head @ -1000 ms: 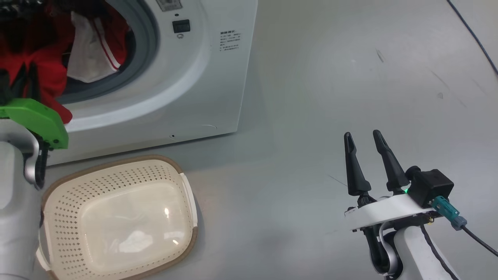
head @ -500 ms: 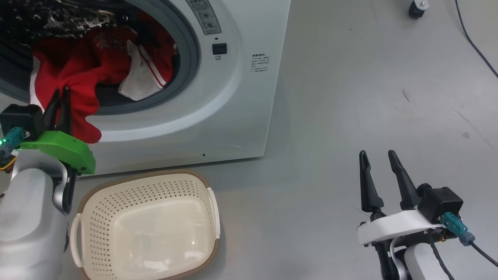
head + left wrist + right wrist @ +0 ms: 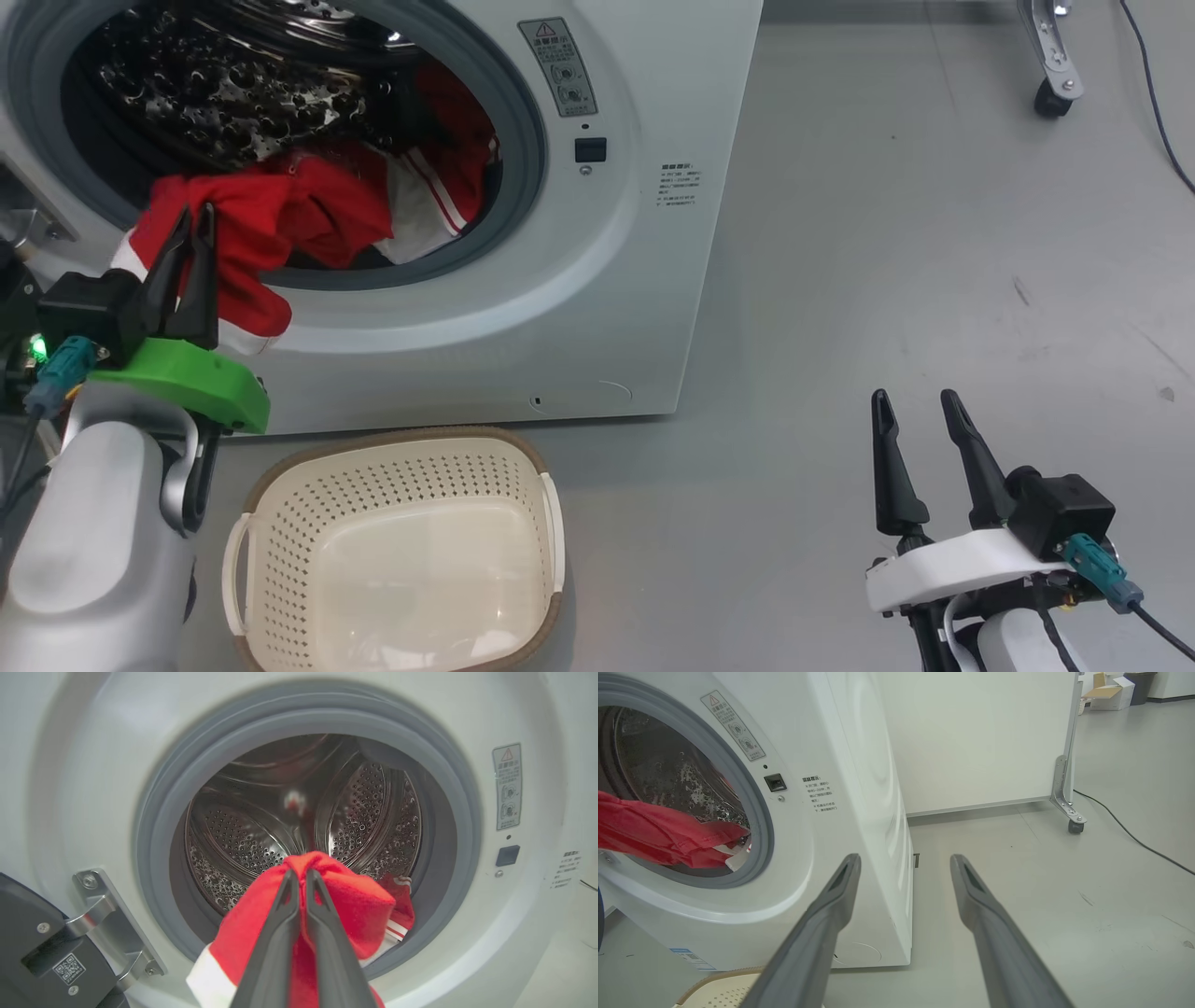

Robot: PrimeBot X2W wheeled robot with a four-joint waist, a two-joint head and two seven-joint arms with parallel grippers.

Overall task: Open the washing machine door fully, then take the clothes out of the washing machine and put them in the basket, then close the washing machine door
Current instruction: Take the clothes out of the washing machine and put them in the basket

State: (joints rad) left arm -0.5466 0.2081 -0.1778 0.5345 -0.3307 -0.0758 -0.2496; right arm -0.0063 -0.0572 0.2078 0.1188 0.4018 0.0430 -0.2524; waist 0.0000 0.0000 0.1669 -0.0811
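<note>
The white washing machine (image 3: 597, 308) stands with its mouth uncovered and its steel drum (image 3: 355, 812) showing. Red clothes (image 3: 308, 210) with white trim spill from the drum over the grey gasket (image 3: 458, 826). My left gripper (image 3: 191, 219) is shut on a fold of the red clothes (image 3: 355, 905) just outside the mouth. The washing machine door (image 3: 28, 947) is swung aside at the lower left of the left wrist view, on its metal hinge (image 3: 107, 919). The cream basket (image 3: 551, 523) sits on the floor below the mouth. My right gripper (image 3: 920, 401) stands open and holds nothing, off to the right.
Grey floor stretches right of the machine. A metal leg on a caster (image 3: 1053, 93) and a dark cable (image 3: 1158, 103) lie at the far right. Behind the machine is a white panel (image 3: 980, 737), with cardboard boxes (image 3: 1111, 693) far back.
The head camera has shifted, bringing more of the drum into view. My left gripper stays shut on the red clothes at the mouth. The right gripper stays open.
</note>
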